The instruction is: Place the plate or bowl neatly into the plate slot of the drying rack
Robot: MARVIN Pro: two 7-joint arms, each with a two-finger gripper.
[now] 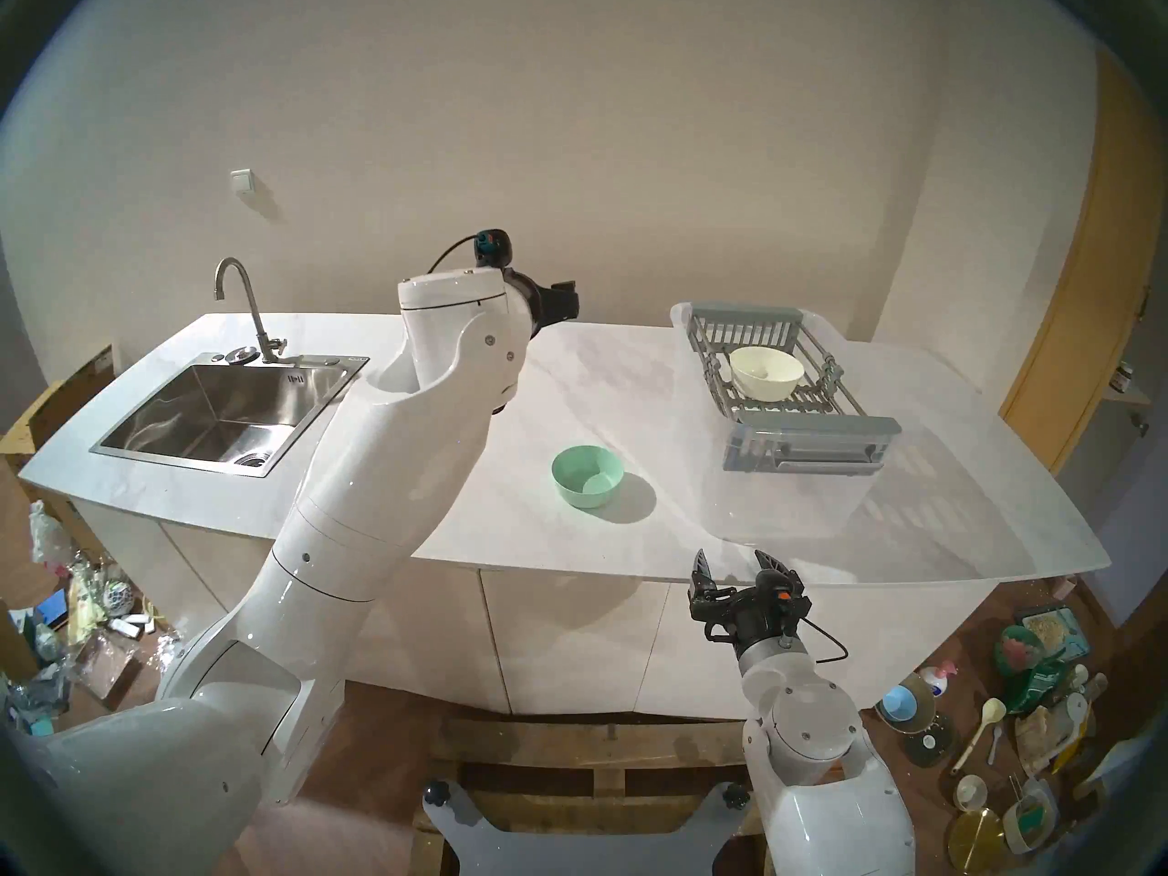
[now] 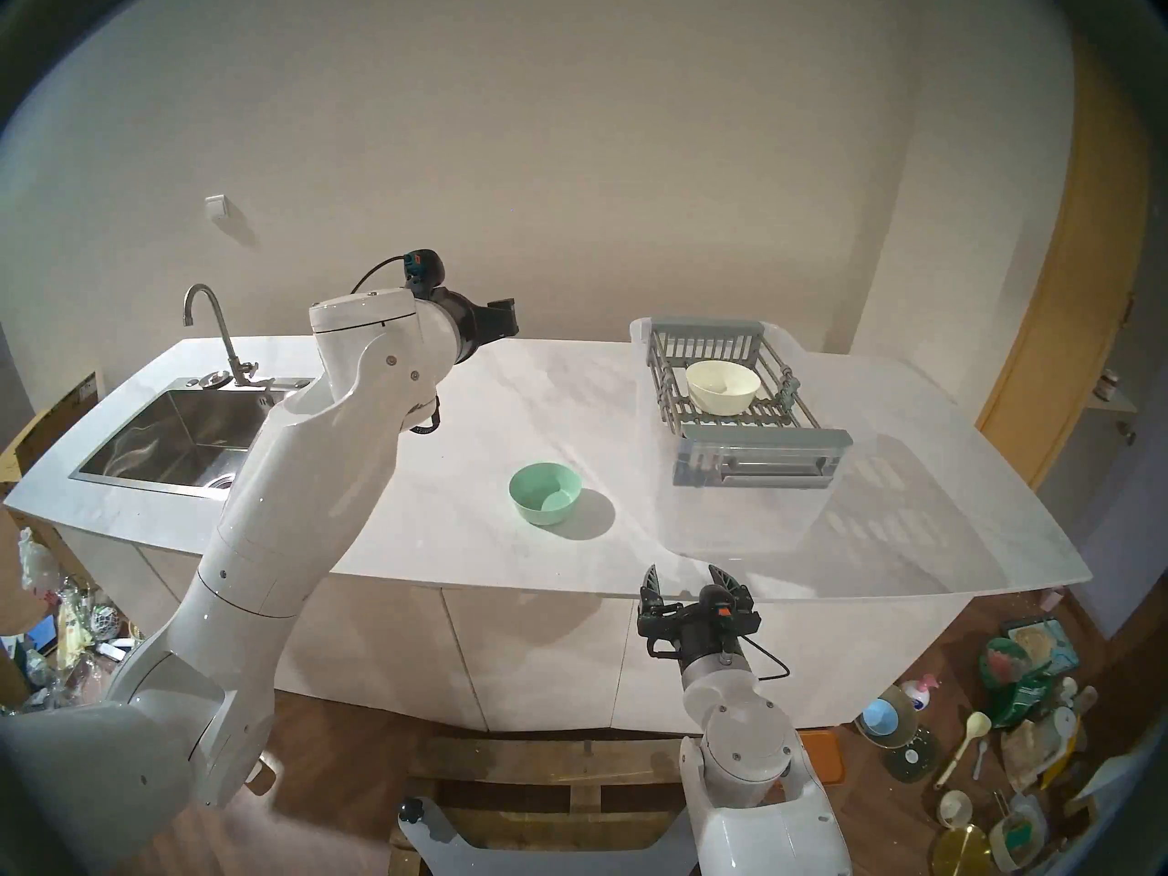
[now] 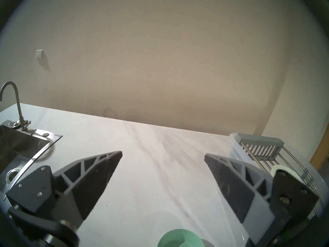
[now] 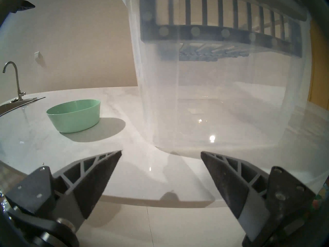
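A cream-coloured round plastic bowl already sat in the rectangular grey basket-like drying rack, roughly upright on the row of grey notched bars that formed the plate slot across the rack's base, its opening facing up; whether its base was truly seated between the teeth could not be told. The rack itself rested across the top of a clear plastic tub on the white marble-look countertop. A mint-green round plastic bowl stood upright on the bare counter, well apart from the rack and nearer the front edge, untouched. The left gripper hung high above the counter between the stainless steel sink and the rack, pointing roughly level toward the wall, its fingers spread wide with nothing between them. The right gripper hovered low at the counter's front edge, facing the tub wall, likewise spread wide and empty. By the look of it, one bowl was done and the green one remained: it had yet to be grasped, carried over and set in the slot beside the cream bowl.
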